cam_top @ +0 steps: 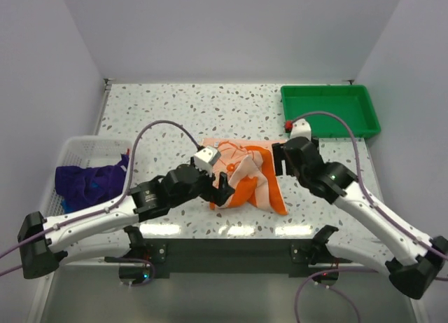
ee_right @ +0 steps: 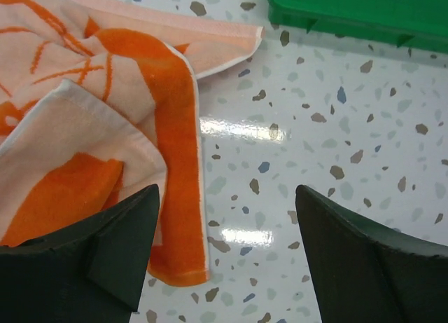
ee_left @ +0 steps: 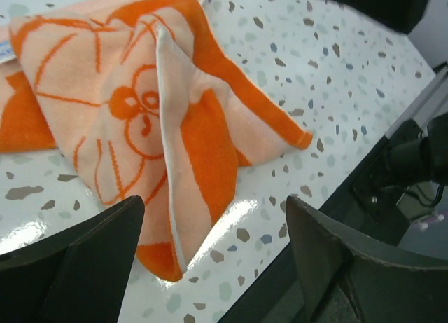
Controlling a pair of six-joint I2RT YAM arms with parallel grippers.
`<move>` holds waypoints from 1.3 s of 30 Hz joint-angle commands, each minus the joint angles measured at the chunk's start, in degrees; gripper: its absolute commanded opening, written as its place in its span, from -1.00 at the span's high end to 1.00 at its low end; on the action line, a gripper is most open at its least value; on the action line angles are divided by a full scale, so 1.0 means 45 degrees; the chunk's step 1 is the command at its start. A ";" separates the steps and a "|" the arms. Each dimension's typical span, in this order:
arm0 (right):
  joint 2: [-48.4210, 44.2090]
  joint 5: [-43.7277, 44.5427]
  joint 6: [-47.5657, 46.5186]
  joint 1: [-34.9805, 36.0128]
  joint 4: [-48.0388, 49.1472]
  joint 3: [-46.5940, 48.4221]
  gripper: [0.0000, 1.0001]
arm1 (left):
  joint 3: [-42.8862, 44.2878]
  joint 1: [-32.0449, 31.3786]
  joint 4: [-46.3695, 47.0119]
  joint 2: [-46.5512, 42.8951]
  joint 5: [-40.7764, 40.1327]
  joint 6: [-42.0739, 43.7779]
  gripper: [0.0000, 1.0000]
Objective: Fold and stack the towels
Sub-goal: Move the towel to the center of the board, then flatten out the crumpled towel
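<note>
left tool (ee_left: 215, 256): wide open, empty, over orange towel (ee_left: 133, 113) | right tool (ee_right: 227, 246): wide open, empty

No text, label, brand, number or sign can be read in any view. The only marking is an orange line drawing on the towel (ee_left: 133, 106), in the upper left of the left wrist view, and it forms no letters.
</note>
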 commanded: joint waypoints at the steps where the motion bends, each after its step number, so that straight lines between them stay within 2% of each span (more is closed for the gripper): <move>1: 0.1346 -0.0714 0.1178 -0.0791 0.0823 -0.0117 -0.61 | 0.0148 0.0387 0.0205 -0.0394 -0.2053 -0.1373 -0.75; 3: 0.2106 -0.1907 0.1530 -0.2074 0.1351 -0.0780 -0.42 | 0.0227 0.1692 -0.0068 -0.0005 -0.1823 -0.1878 -0.72; 6: 0.2811 -0.3668 0.1746 -0.3018 0.2988 -0.1658 -0.21 | 0.0129 0.3920 0.0688 0.0951 -0.0594 -0.1883 -0.65; 8: 0.3203 -0.4020 0.1668 -0.3079 0.3519 -0.1972 -0.17 | 0.0556 0.4915 0.0732 0.2253 -0.0453 -0.1727 -0.60; 14: 0.4668 -0.4373 0.1706 -0.3430 0.4712 -0.2558 -0.16 | 0.2998 0.6616 0.0985 0.6256 -0.0844 -0.1160 -0.49; 20: 0.4924 -0.4589 0.1434 -0.3587 0.5124 -0.2716 -0.16 | 0.5809 0.7206 0.0752 0.9988 -0.1194 0.0031 -0.32; 24: 0.4768 -0.4550 0.1121 -0.3587 0.4987 -0.2521 -0.16 | 0.7585 0.7206 -0.0008 1.1595 -0.1779 0.0831 -0.24; 31: 0.4630 -0.4471 0.0633 -0.3587 0.4792 -0.2150 -0.19 | 0.8176 0.7206 -0.0557 1.3119 -0.1917 0.1146 -0.23; 39: 0.4786 -0.5135 -0.0148 -0.3393 0.4382 -0.0979 -0.23 | 0.8001 0.6718 -0.1163 1.3766 -0.2249 0.1263 -0.22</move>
